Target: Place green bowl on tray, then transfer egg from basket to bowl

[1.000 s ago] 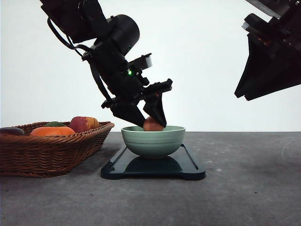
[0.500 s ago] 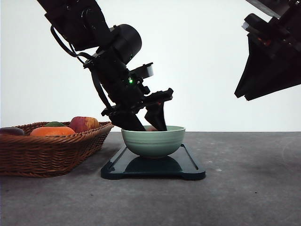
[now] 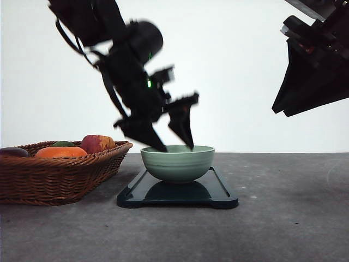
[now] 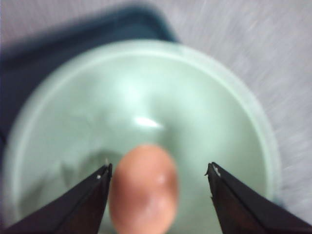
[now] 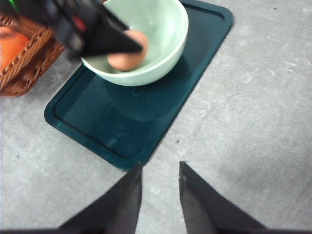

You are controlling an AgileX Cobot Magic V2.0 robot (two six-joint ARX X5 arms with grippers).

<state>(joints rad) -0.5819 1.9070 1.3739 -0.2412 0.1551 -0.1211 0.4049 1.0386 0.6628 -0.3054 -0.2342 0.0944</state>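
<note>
The grey stone-textured bench (image 3: 283,218) carries all items. The brown woven wicker basket (image 3: 60,177) sits at the 9 o'clock side of the front view and holds a red-yellow apple (image 3: 97,143) and a flattish bright orange fruit (image 3: 60,152).

The flat dark blue-black rectangular plastic tray (image 3: 218,194) lies just beside the basket, at its 3 o'clock side. The pale sage-green round ceramic bowl (image 3: 177,164) stands upright on the tray, toward the back end.

The left gripper (image 3: 173,147) hangs over the bowl with its fingertips at rim level; its jaws are spread apart and hold nothing. In the left wrist view the small smooth brownish-orange egg (image 4: 143,190) rests on the bowl floor between the spread fingers (image 4: 78,204), touching neither as far as the blur allows.

The right gripper (image 5: 160,181) is raised above bare bench just beside the tray's long edge, jaws slightly parted, empty. The egg is also visible inside the bowl in the right wrist view.
</note>
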